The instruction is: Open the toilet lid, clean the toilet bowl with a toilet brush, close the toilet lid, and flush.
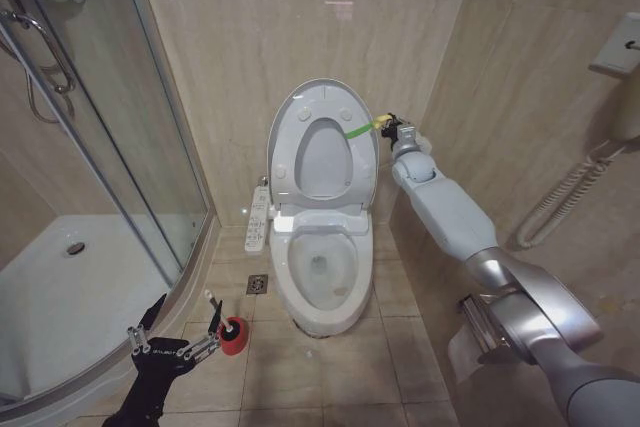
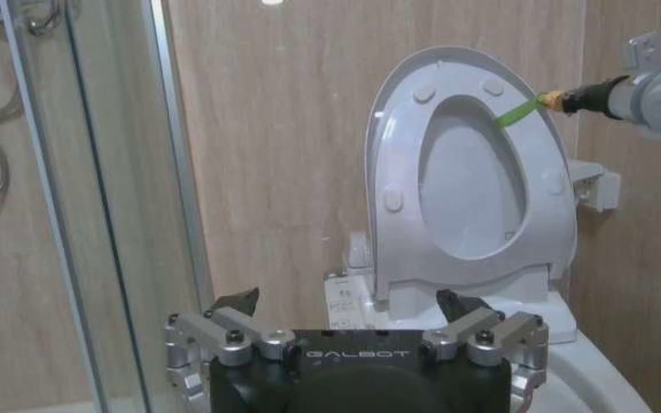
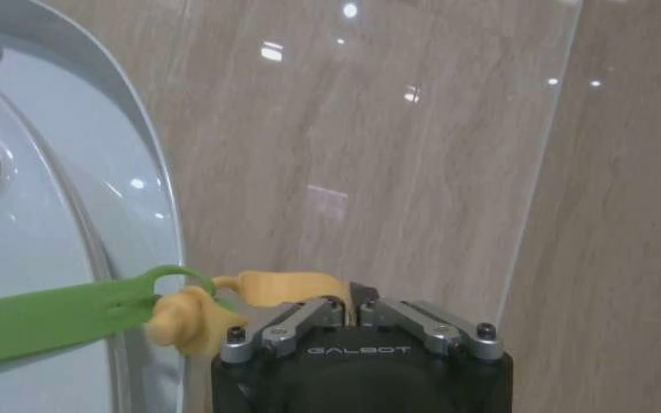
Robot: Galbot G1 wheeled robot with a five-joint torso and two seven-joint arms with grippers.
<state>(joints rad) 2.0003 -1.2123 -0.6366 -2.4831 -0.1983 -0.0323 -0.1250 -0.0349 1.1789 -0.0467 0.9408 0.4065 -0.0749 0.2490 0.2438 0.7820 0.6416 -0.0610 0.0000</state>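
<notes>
The toilet lid (image 1: 322, 162) stands upright against the back wall, with the ring seat (image 1: 285, 147) raised in front of it. My right gripper (image 1: 388, 125) is beside the lid's upper right edge, shut on the yellow end (image 3: 285, 288) of the yellow-green band (image 3: 55, 314) tied there. The toilet bowl (image 1: 283, 267) lies uncovered below. The toilet brush (image 1: 213, 307) shows as a pale handle rising from a red cup (image 1: 233, 337) on the floor. Just left of that cup my left gripper (image 1: 175, 339) hangs open with nothing in it; its wrist view faces the lid (image 2: 474, 181).
A white button panel (image 1: 258, 219) juts from the bowl's left side. The curved glass shower enclosure (image 1: 100, 147) closes off the left. A floor drain (image 1: 257, 283) sits between cup and bowl. On the right wall are a paper holder (image 1: 480, 332) and a coiled cord (image 1: 570, 197).
</notes>
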